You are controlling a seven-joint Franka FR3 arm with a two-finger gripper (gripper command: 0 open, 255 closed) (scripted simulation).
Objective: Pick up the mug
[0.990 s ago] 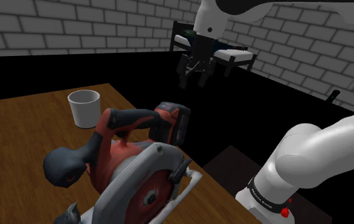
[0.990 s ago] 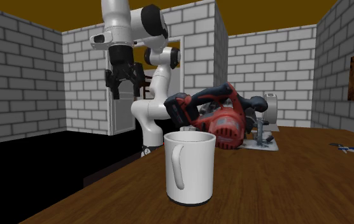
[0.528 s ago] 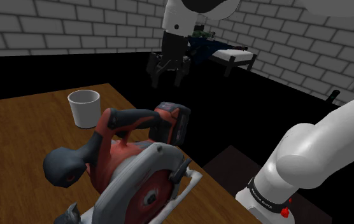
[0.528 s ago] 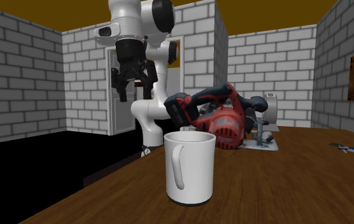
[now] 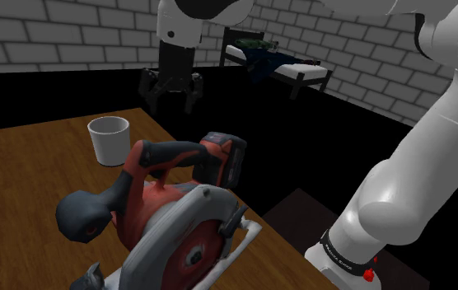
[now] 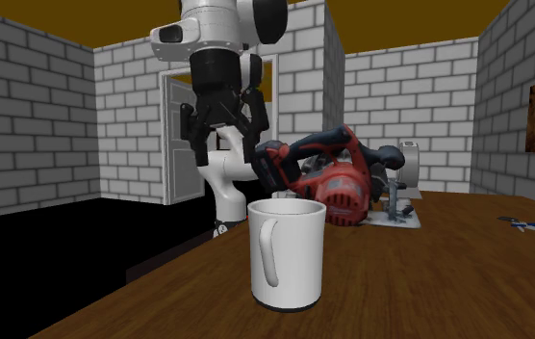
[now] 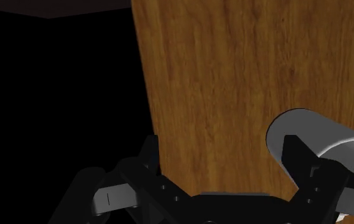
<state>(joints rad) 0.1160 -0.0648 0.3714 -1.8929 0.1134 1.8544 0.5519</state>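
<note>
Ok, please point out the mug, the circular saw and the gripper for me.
mug [image 6: 299,258]: second exterior view, on its white side wall.
circular saw [image 5: 188,247]: shoulder view, on its round blade cover.
gripper [image 5: 170,102]: shoulder view, midway between its open fingertips.

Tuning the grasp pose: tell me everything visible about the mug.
The mug is plain white and straight-sided, with a loop handle turned toward the second exterior camera. It stands upright, mouth open, near the edge of the wooden table, touching only the tabletop. The red circular saw lies apart from it. The open gripper hangs higher up, clear of it.
</note>
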